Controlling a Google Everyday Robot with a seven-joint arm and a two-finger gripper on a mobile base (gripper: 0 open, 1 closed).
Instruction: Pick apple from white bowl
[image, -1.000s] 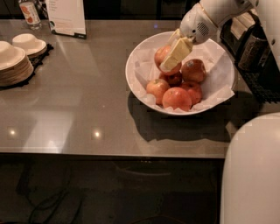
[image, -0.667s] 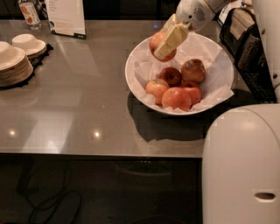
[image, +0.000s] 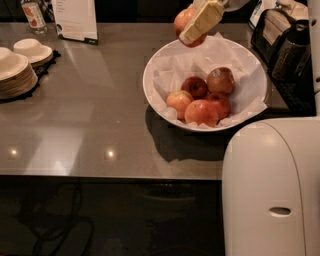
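Observation:
My gripper (image: 194, 27) is at the top of the camera view, above the far left rim of the white bowl (image: 155, 75). Its cream fingers (image: 202, 21) are shut on the apple (image: 183, 21), an orange-red one, held in the air clear of the bowl. The bowl is lined with crinkled white paper and holds several other apples: a small dark red one (image: 194, 86), a brownish one (image: 220, 80), a paler yellow-orange one (image: 179, 102) and an orange-red one (image: 201, 112) at the front.
Stacked cream plates (image: 15, 75) and a small bowl (image: 31, 51) sit at the far left. A sign card (image: 75, 20) and a bottle (image: 34, 14) stand at the back. A dark basket (image: 290, 55) is right of the bowl. My white robot body (image: 272, 190) fills the lower right.
The gripper has risen out of the bowl with the apple and moved up. My white body has come further into view.

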